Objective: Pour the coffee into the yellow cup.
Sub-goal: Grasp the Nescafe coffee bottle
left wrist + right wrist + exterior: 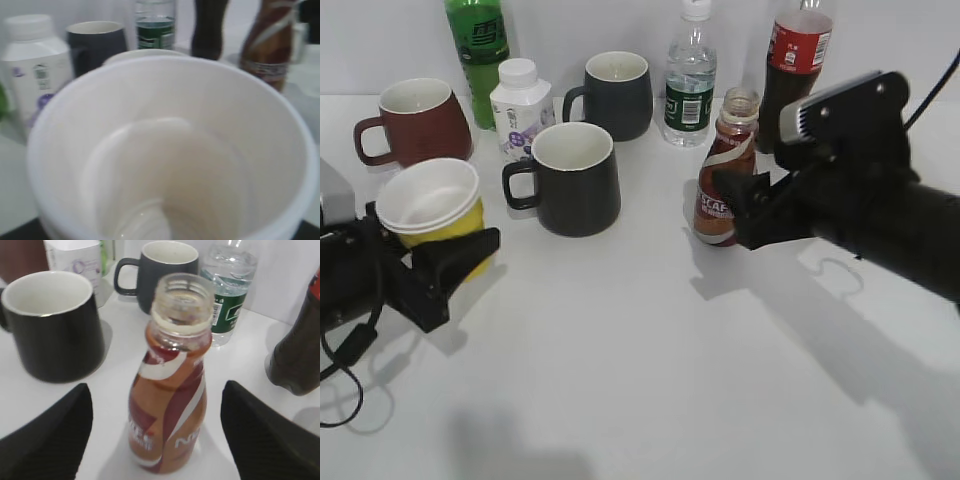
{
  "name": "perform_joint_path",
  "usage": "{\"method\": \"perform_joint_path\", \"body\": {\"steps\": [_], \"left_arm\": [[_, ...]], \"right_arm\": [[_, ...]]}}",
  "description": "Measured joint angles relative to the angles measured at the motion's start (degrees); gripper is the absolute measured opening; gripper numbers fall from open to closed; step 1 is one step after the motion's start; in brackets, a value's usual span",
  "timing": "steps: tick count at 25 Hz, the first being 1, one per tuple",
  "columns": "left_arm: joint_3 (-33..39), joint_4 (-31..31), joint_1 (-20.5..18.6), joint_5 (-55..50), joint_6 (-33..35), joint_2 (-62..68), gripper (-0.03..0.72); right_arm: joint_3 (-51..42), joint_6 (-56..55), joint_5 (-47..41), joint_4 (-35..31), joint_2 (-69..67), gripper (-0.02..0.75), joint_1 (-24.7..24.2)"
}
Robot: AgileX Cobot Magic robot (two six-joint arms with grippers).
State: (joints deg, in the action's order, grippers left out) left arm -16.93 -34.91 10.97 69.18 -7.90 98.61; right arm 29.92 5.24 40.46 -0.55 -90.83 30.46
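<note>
Coffee bottle [170, 390] uncapped, upright between parted right claw [155, 440]; left claw [445, 262] grips yellow cup [435, 205]

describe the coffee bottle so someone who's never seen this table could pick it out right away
Along the back wall stands a row of bottles; just in front of the tall red-labelled cola bottle stands the coffee bottle, between the right gripper's open fingers. It is short, curvy, brown-red with a white swoosh, and uncapped.
</note>
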Motion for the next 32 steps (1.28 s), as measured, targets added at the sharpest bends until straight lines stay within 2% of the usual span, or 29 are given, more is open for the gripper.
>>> {"method": "perform_joint_path", "body": {"steps": [5,10,18,24,26,28,32], "left_arm": [[0.0,-4.3,0.0,0.0,-0.7,-0.1,0.433],[0.0,-5.4,0.9,-0.1,-0.8,-0.1,0.433],[0.0,-4.6,5.5,-0.1,-0.8,-0.1,0.433],[-0.2,-4.5,6.0,-0.1,-0.8,-0.1,0.433],[-0.6,-4.5,6.0,-0.1,-0.8,-0.1,0.433],[-1.7,-4.5,6.8,-0.1,-0.8,-0.1,0.433],[-4.7,-4.5,10.4,-2.8,-0.8,-0.1,0.432]], "right_arm": [[0.0,-0.5,7.6,-0.1,-5.7,0.587,0.0],[1.3,-1.4,13.6,-0.2,-11.0,0.585,0.0],[6.7,-3.2,14.7,-0.3,-18.2,0.585,0.0],[11.1,-3.3,14.7,-0.3,-23.2,0.584,0.0],[12.5,-3.3,14.7,-0.3,-24.4,0.567,0.0],[13.3,-3.4,14.7,-0.3,-24.9,0.512,0.0],[13.4,-3.4,14.7,-0.2,-25.0,0.502,0.0]]}}
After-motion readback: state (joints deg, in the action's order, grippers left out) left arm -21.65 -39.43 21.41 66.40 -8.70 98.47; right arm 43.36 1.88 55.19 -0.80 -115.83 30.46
